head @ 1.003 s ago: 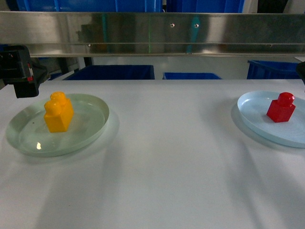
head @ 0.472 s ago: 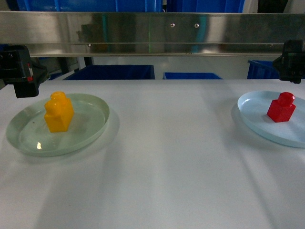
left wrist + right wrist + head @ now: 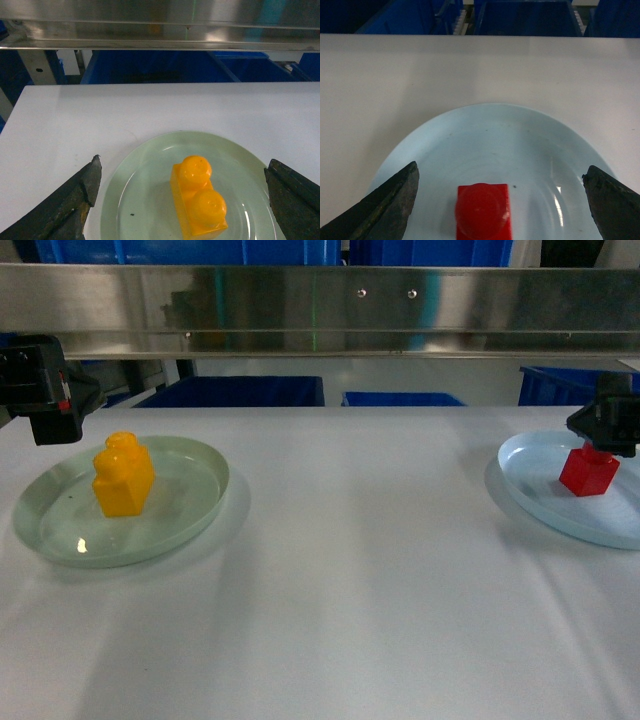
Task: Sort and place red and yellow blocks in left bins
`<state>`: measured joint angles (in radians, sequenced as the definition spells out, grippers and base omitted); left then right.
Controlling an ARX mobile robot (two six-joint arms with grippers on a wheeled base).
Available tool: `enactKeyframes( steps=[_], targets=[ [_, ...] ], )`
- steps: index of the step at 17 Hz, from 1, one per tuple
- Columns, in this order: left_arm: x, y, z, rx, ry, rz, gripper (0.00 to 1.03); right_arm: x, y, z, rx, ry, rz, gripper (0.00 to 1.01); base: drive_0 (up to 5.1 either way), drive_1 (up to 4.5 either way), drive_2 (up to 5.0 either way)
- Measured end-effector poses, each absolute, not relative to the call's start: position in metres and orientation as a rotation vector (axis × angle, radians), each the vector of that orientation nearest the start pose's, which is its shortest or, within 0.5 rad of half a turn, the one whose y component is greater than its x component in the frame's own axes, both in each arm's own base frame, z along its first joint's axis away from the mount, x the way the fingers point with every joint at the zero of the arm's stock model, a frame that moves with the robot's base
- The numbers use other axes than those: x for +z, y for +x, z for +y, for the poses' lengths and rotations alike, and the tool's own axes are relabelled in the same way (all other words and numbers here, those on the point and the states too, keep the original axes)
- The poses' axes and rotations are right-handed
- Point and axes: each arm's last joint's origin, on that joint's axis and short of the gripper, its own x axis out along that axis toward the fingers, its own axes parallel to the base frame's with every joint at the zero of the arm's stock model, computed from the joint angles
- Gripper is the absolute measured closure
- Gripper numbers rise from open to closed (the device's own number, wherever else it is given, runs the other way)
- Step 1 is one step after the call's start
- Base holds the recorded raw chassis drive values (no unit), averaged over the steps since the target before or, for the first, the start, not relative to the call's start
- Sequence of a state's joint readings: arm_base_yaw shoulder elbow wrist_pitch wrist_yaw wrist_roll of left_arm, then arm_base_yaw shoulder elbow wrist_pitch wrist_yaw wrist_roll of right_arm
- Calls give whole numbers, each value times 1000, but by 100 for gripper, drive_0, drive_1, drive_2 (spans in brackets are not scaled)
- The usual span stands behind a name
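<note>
We take the pale green glass plate (image 3: 190,505) as our landmark. The yellow two-stud plastic block (image 3: 123,476) stands on it, near the plate's middle, and our left gripper (image 3: 182,200) hangs just above and behind the plate's left rim. Its jaws are spread wide and hold nothing; in the left wrist view the fingertips (image 3: 80,192) sit either side of the plate with the block between them, so we judge it is staged there for a straight descent.

Far to the right of the green plate, across the white table (image 3: 360,570), lies the pale blue plate (image 3: 530,495) with the red single-stud plastic block (image 3: 588,471) on it. Our right gripper (image 3: 500,200) is over that block, jaws wide apart and empty, fingers bracketing it in the right wrist view — lined up, we judge, to close on it and carry it toward the blue bins (image 3: 235,391) behind the table.

Against the earlier head frames, the right gripper has come into sight and dropped — it now covers the red block's stud, where half a second ago it sat above it. The left gripper, both blocks and both plates have not shifted.
</note>
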<state>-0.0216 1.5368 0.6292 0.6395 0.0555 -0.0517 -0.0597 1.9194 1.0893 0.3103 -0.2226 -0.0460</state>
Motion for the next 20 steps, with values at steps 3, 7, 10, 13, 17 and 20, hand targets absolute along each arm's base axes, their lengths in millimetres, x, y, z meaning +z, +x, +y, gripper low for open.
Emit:
enactKeyframes(
  steps=[3, 7, 10, 13, 17, 20],
  targets=[
    [186, 302, -8, -70, -56, 270, 5, 151, 405, 1, 190, 12, 546, 3, 0, 0, 0],
    [186, 302, -8, -70, -56, 270, 5, 134, 418, 0, 191, 8, 550, 71, 0, 0, 0],
    [186, 302, -8, -70, -56, 270, 5, 135, 418, 0, 194, 24, 538, 72, 0, 0, 0],
    [186, 302, -8, -70, -56, 270, 5, 149, 407, -3, 181, 53, 490, 72, 0, 0, 0],
    [186, 302, -8, -70, -56, 270, 5, 235, 361, -3, 147, 50, 304, 72, 0, 0, 0],
    [186, 302, -8, -70, -56, 270, 5, 277, 324, 10, 152, 53, 226, 72, 0, 0, 0]
  ],
)
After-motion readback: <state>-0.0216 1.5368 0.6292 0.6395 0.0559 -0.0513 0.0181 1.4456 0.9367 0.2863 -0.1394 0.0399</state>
